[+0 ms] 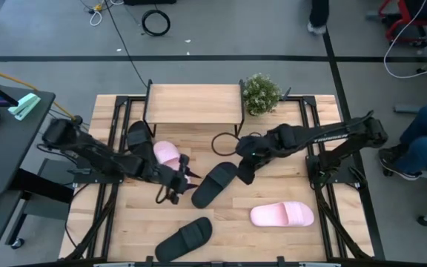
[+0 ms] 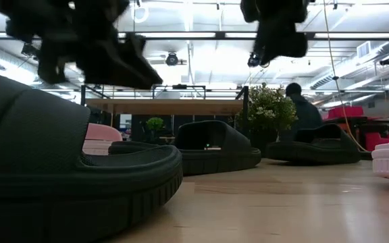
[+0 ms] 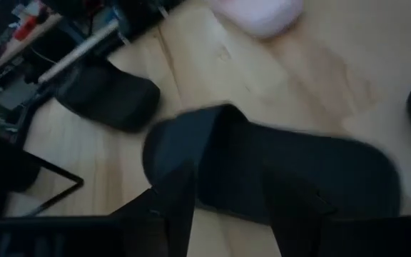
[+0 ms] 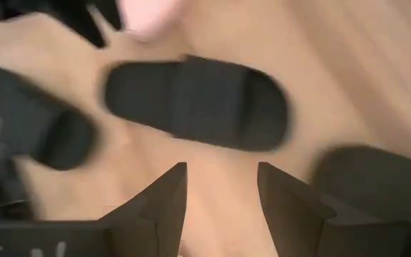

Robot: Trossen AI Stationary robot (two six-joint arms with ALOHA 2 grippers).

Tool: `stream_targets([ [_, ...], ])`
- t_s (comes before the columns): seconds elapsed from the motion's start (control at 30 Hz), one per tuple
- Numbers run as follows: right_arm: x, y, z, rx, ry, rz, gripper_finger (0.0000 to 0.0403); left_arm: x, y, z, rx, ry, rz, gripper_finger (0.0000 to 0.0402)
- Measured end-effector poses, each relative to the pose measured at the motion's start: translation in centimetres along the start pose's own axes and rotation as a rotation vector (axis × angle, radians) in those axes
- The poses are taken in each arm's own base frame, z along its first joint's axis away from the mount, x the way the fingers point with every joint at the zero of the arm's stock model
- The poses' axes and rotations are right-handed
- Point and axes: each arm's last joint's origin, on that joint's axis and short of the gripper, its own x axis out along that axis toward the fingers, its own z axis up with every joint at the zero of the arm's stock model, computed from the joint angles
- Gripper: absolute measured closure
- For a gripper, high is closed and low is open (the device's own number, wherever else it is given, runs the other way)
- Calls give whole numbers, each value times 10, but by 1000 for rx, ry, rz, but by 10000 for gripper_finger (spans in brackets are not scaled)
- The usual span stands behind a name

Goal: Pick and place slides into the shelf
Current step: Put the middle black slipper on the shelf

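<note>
Two grippers hover over the black slide (image 1: 215, 185) lying on the table before the shelf (image 1: 193, 104), right gripper (image 1: 245, 175) partly open, left gripper (image 1: 177, 178) apart but empty; I judge it light, rubbery, best pinched across the strap.

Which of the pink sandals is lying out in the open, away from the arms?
The pale pink open-toe sandal near the table's front right, alone on bare wood. The other pink sandal sits beside the left arm.
</note>
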Motion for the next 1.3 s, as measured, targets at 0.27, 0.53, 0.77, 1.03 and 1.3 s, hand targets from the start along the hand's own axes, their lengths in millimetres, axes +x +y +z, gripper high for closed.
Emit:
stream_targets([
  [0.27, 12, -11, 4, 27, -74, -217, 226, 40, -11, -7, 136, 5, 165, 237],
  [0.53, 31, -10, 3, 2, -29, -247, 226, 79, -9, 2, 209, 183, 130, 237],
  [0.77, 30, -8, 1, -6, -28, -238, 226, 95, -5, 15, 242, 274, 201, 241],
  [1.03, 29, -7, 1, -8, -31, -236, 226, 99, 17, 14, 209, 331, 317, 306],
  [1.3, 29, -2, -4, -13, -27, -226, 226, 88, 9, 10, 269, 483, 410, 390],
])
